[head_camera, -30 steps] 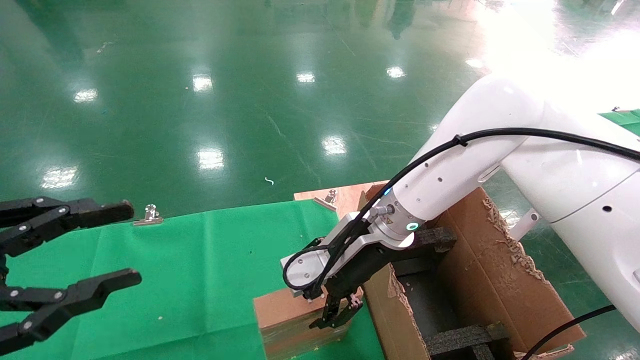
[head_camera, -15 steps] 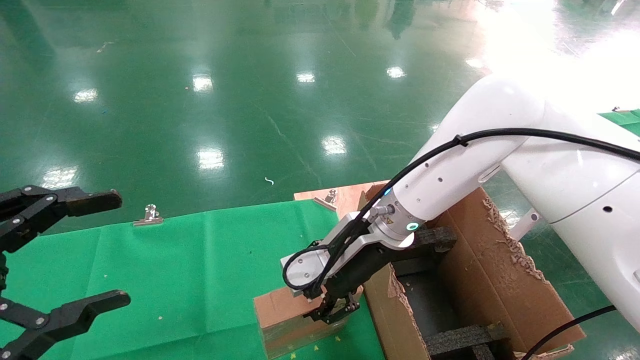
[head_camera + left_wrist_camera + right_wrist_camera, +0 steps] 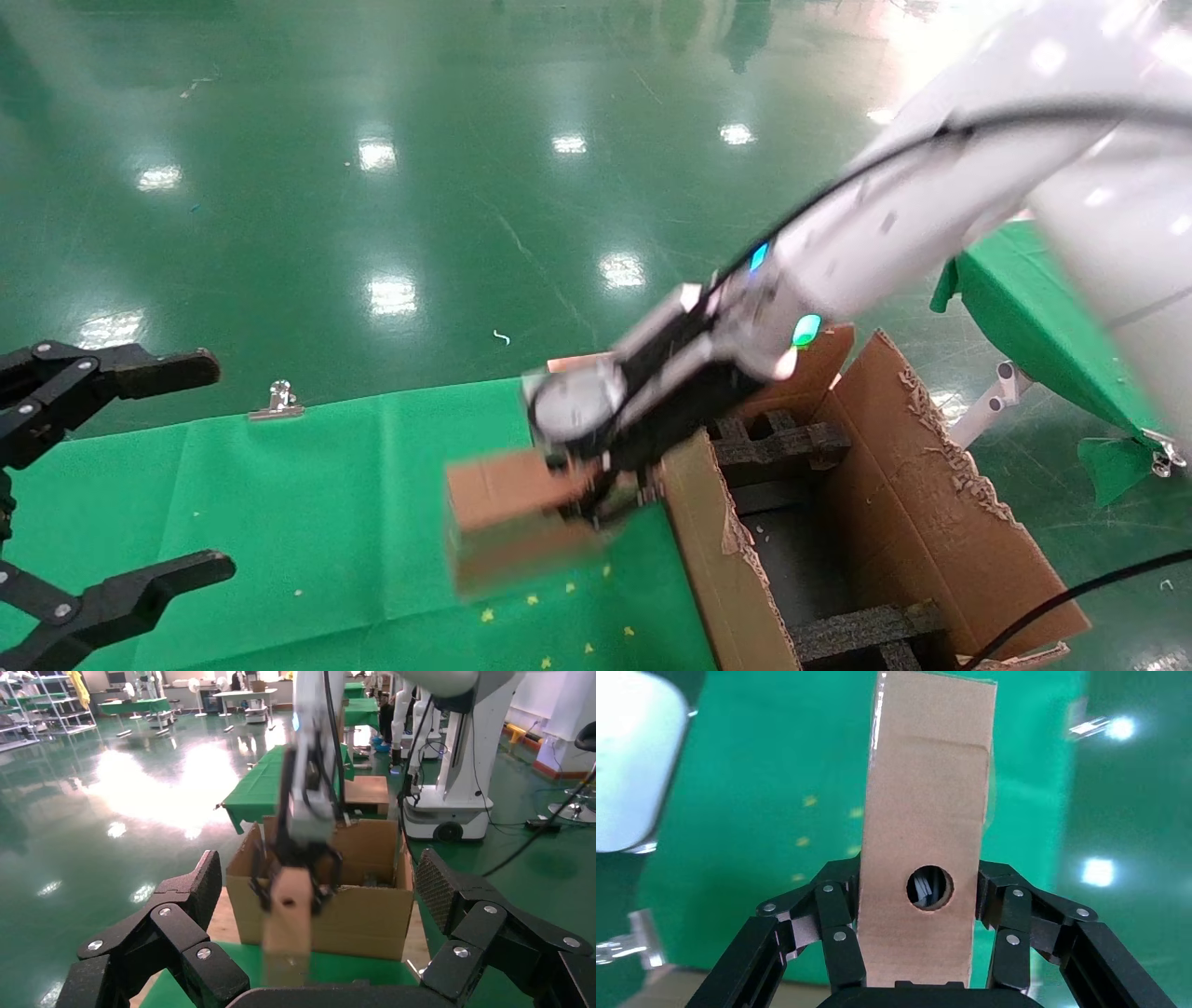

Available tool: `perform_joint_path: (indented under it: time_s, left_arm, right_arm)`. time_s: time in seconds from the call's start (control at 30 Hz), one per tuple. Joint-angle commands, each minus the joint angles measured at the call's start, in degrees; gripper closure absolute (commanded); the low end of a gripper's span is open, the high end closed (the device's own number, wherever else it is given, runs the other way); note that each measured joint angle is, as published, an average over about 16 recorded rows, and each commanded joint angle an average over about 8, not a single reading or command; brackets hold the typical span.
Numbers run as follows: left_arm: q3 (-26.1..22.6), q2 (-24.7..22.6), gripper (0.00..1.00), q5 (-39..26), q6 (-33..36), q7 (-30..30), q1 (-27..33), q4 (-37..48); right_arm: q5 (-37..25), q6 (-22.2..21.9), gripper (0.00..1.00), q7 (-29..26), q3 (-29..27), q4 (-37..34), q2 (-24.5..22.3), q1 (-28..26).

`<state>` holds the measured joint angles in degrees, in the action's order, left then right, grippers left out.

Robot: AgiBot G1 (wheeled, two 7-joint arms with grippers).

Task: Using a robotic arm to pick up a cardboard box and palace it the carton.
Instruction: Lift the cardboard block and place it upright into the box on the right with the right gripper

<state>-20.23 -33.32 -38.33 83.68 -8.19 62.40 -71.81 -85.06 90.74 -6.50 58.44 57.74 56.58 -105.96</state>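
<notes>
My right gripper (image 3: 596, 489) is shut on the slim brown cardboard box (image 3: 507, 522) and holds it lifted above the green cloth, just left of the carton. In the right wrist view the box (image 3: 926, 811) sits between the fingers (image 3: 838, 931), its round hole facing the camera. The box also shows in the left wrist view (image 3: 289, 917). The large brown carton (image 3: 931, 522) with ragged flaps and black foam spacers (image 3: 773, 443) stands at the right. My left gripper (image 3: 140, 475) is open and empty at the far left.
A green cloth (image 3: 354, 503) covers the table. A metal clip (image 3: 277, 401) holds its far edge. Another green-covered table (image 3: 1043, 317) stands at the far right. Shiny green floor lies beyond.
My right gripper closed on the cardboard box and lifted it off the cloth, up and slightly left. The right arm swung upward. The left gripper opened wider.
</notes>
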Motion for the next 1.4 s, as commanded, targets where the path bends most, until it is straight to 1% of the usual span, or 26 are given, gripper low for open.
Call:
perform_joint_path:
  time_s: [0.03, 0.2, 0.37, 0.57, 0.7, 0.87, 1.1, 1.4]
  left_arm:
    - [0.0, 0.0, 0.00, 0.0, 0.0, 0.0, 0.0, 0.0]
    - [0.0, 0.0, 0.00, 0.0, 0.0, 0.0, 0.0, 0.0]
    - [0.0, 0.0, 0.00, 0.0, 0.0, 0.0, 0.0, 0.0]
    - [0.0, 0.0, 0.00, 0.0, 0.0, 0.0, 0.0, 0.0]
    - [0.0, 0.0, 0.00, 0.0, 0.0, 0.0, 0.0, 0.0]
    - [0.0, 0.0, 0.00, 0.0, 0.0, 0.0, 0.0, 0.0]
    - [0.0, 0.0, 0.00, 0.0, 0.0, 0.0, 0.0, 0.0]
    - [0.0, 0.0, 0.00, 0.0, 0.0, 0.0, 0.0, 0.0]
  right_arm:
    - [1.8, 0.4, 1.00, 1.1, 0.0, -1.2, -0.3, -2.6]
    - [5.8, 0.6, 1.00, 4.6, 3.0, -5.6, -0.2, -9.8]
    - [9.6, 0.7, 1.00, 7.8, 6.9, -9.4, 0.2, -15.5]
    - [13.2, 0.6, 1.00, 10.7, 12.2, -12.8, 0.5, -19.5]
    - [15.2, 0.7, 1.00, 11.9, 15.9, -14.3, -0.5, -21.5]
    - [16.2, 0.8, 1.00, 12.3, 21.2, -15.1, -3.6, -25.0]
    - [16.2, 0.8, 1.00, 11.6, 29.3, -15.0, -10.1, -30.4]
    - [16.4, 0.4, 1.00, 11.7, 37.9, -15.9, -16.6, -34.2]
